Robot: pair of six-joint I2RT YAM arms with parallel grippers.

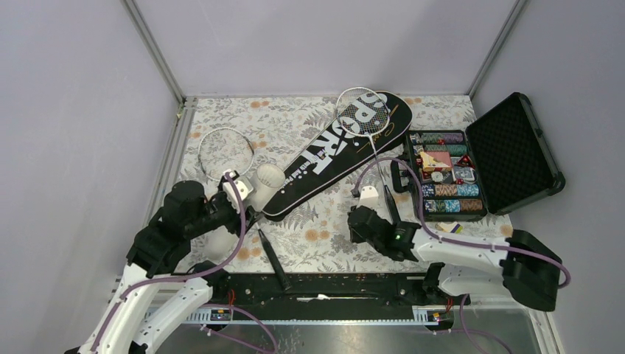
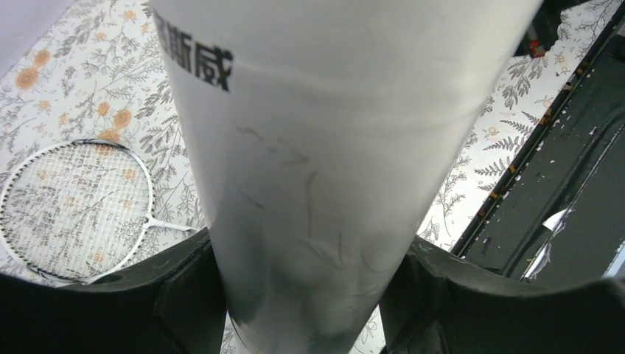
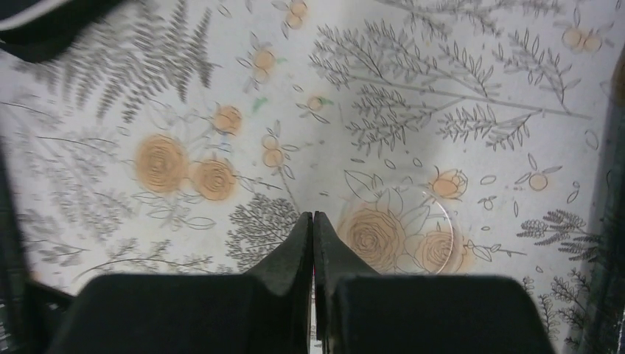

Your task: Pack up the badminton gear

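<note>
My left gripper (image 1: pixel 234 206) is shut on the white cardboard tube (image 1: pixel 267 177), which fills the left wrist view (image 2: pixel 324 147) between the fingers (image 2: pixel 184 295). One racket's head (image 1: pixel 225 153) lies at the left and also shows in the left wrist view (image 2: pixel 74 210). Its black handle (image 1: pixel 271 258) points toward the near rail. The second racket (image 1: pixel 362 112) lies with its head on the black "SPORT" bag (image 1: pixel 332 151). Its handle (image 1: pixel 390 205) lies beside my right gripper (image 1: pixel 367 195). That gripper (image 3: pixel 312 221) is shut and empty just over the cloth. No shuttlecock shows.
An open black case of poker chips (image 1: pixel 508 151) stands at the right. A clear round disc (image 3: pixel 398 236) lies on the floral cloth (image 1: pixel 295 125) just right of my right fingertips. A black rail (image 1: pixel 324 284) runs along the near edge. Metal frame posts stand at the back corners.
</note>
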